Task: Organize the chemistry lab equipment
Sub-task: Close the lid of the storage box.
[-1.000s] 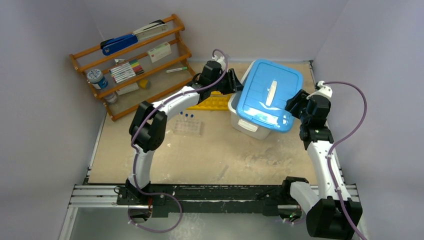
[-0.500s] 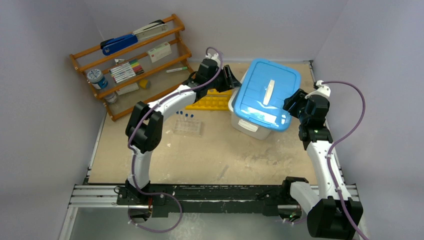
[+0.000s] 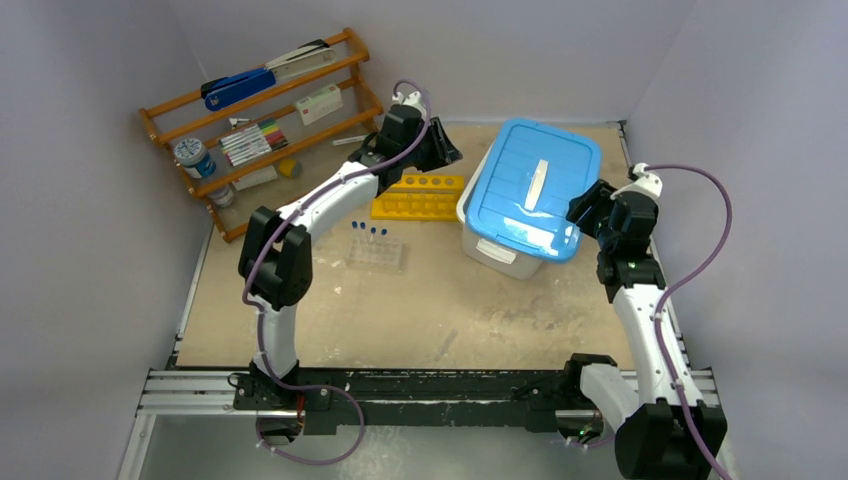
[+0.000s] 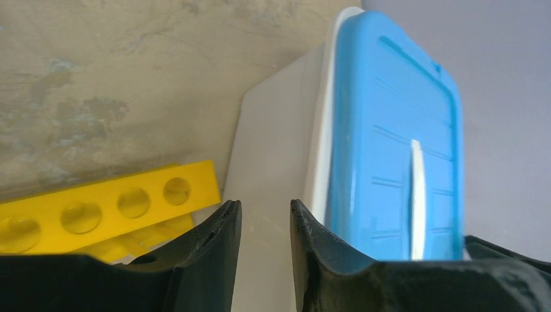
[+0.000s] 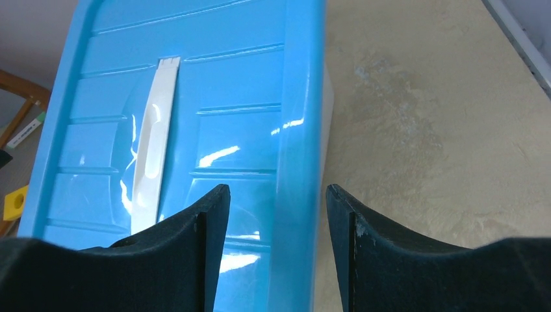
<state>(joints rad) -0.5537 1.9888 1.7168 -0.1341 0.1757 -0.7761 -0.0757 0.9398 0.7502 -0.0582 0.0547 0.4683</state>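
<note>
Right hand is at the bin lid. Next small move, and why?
Probably close the right hand on the edge of the blue plastic lid. Its open fingers straddle that rim, the lid sits skewed on the white plastic bin, and the left hand is open and holds nothing.

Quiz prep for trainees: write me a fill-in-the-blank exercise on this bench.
The lid on the white bin is ___.
In the top view, the yellow rack lies ___ of the bin.
The blue-capped tubes stand in a clear ___.
The left tool holds ___.
Missing: blue; left; tray; nothing.
</note>
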